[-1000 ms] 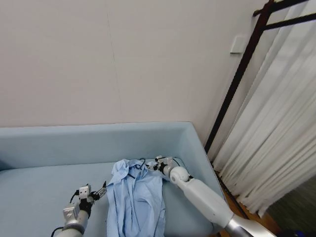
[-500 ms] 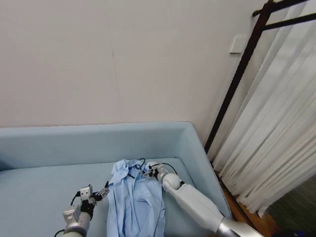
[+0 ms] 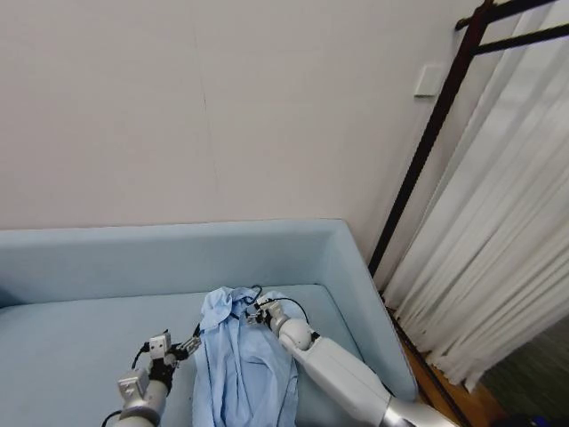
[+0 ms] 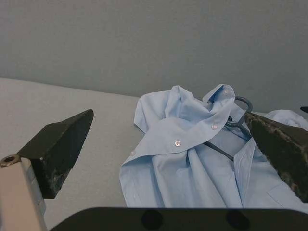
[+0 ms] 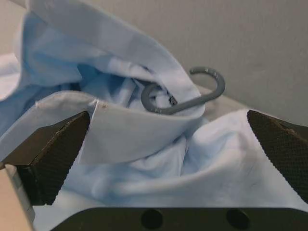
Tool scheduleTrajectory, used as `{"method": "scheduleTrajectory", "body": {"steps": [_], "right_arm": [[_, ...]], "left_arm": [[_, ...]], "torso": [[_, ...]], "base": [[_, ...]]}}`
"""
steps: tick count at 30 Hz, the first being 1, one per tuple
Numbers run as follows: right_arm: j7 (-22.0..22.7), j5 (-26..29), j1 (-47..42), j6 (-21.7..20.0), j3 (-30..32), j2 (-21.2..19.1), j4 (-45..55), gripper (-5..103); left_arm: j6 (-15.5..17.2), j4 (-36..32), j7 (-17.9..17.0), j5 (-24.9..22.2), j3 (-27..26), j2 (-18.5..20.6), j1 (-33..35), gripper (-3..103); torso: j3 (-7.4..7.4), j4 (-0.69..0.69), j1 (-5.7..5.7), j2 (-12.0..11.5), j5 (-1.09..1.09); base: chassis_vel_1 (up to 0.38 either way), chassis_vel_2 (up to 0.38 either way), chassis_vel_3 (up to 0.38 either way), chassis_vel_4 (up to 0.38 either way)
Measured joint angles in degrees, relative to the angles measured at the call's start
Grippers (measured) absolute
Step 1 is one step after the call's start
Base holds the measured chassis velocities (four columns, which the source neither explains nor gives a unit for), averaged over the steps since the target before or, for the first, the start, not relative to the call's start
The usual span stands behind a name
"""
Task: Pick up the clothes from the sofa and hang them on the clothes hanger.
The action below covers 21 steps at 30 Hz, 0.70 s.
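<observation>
Shirt collar (image 5: 130, 134) and hanger hook (image 5: 192, 103) just before wide-open right fingers (image 5: 53, 154)

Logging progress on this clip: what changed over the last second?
The right hand, open, slid toward the robot's left across the blue shirt, up to the hanger hook; nothing gripped yet. The left hand, open, crept slightly nearer the shirt's edge. Shirt and sofa unchanged.
</observation>
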Motion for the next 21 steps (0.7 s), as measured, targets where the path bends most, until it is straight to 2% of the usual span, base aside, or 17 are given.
{"method": "scheduleTrajectory", "body": {"steps": [5,9,15,21], "right_arm": [[-2.11,0.2,1.09,0.2,-1.07,-0.24,0.57,100],[-6.06,0.03,2.6,0.03,-3.06,-0.08,-1.87,100],[-8.09,0.51,3.57,-0.8,-4.49,-0.66,-4.71,100],[-9.32,4.39,4.35,-2.47,-4.96,-1.78,-6.87,100]], "left_arm": [[-0.15,-0.02,0.12,0.34,0.31,-0.55,0.1,100],[-0.3,-0.33,0.23,0.47,0.25,-0.86,0.37,100],[-0.53,-0.69,0.38,1.12,0.14,-1.48,0.99,100],[-0.79,-0.46,0.75,1.91,0.24,-2.33,1.15,100]], "torso": [[0.0,0.02,0.0,0.0,0.0],[0.0,0.02,0.0,0.0,0.0],[0.0,0.02,0.0,0.0,0.0],[0.0,0.01,0.0,0.0,0.0]], "base": [[0.0,0.0,0.0,0.0],[0.0,0.0,0.0,0.0],[0.0,0.0,0.0,0.0],[0.0,0.0,0.0,0.0]]}}
